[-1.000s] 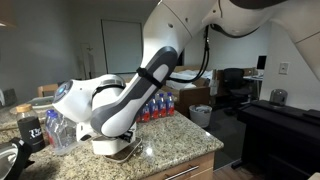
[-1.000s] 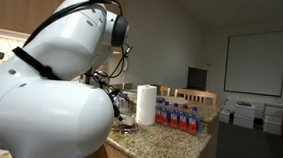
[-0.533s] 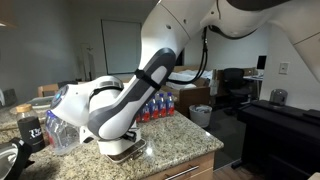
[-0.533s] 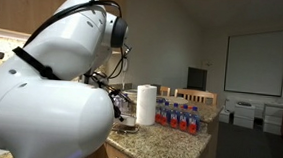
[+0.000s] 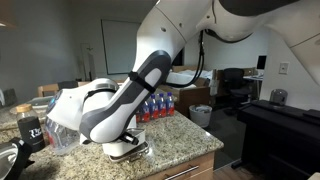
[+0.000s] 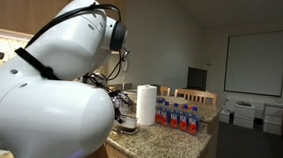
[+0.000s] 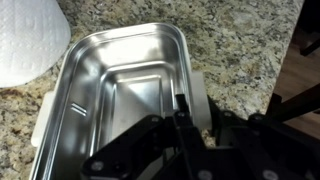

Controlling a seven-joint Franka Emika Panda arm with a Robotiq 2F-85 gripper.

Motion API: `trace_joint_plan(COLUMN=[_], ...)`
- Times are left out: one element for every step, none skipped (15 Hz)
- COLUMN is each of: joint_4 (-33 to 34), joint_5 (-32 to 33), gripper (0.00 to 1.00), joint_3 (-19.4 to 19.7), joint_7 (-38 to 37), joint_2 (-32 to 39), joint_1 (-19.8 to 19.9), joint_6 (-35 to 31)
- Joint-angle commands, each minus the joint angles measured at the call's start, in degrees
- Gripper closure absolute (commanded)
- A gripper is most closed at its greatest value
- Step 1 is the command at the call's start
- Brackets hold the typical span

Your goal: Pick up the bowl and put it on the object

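Gripper almost fully closed, pinching the near rim of the bowl. Over the last second I have eased the arm a little sideways above the counter. The bowl lies just beside the paper towel roll. I cannot tell whether it rests or hangs. A tray shows beneath it, but I judge placement unconfirmed.

The arm above the bench has smooth, rounded white shells, with a broad dark grey band along one link. A thin black cable hangs beside its upper part. The hand is black, built from angular struts.
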State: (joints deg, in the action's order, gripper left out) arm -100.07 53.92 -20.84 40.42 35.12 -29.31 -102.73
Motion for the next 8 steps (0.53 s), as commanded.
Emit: trace_joint_plan(joint_4=[1.68,1.56,1.32,1.65,2.06,2.66,3.64,5.34], joint_5=[-3.72,-4.95,-6.06,-7.48,-8.83,-10.10,-11.07,-11.85], gripper=[0.95,0.95,0.95,0.95,0.95,0.95,0.95,0.95], joint_3=[-0.05,0.06,0.15,0.25,0.27,0.19,0.23,0.38], joint_7=[-3.88,-5.22,-6.59,-7.88,-8.96,-9.72,-10.81,-11.13], joint_2=[-0.10,-0.60,-1.11,-1.26,-1.29,-1.24,-0.89,-0.19], joint_1=[-0.01,0.13,0.40,0.61,0.81,1.00,0.84,0.56], joint_6=[4.28,5.59,6.61,8.19,9.50,10.55,11.94,13.49])
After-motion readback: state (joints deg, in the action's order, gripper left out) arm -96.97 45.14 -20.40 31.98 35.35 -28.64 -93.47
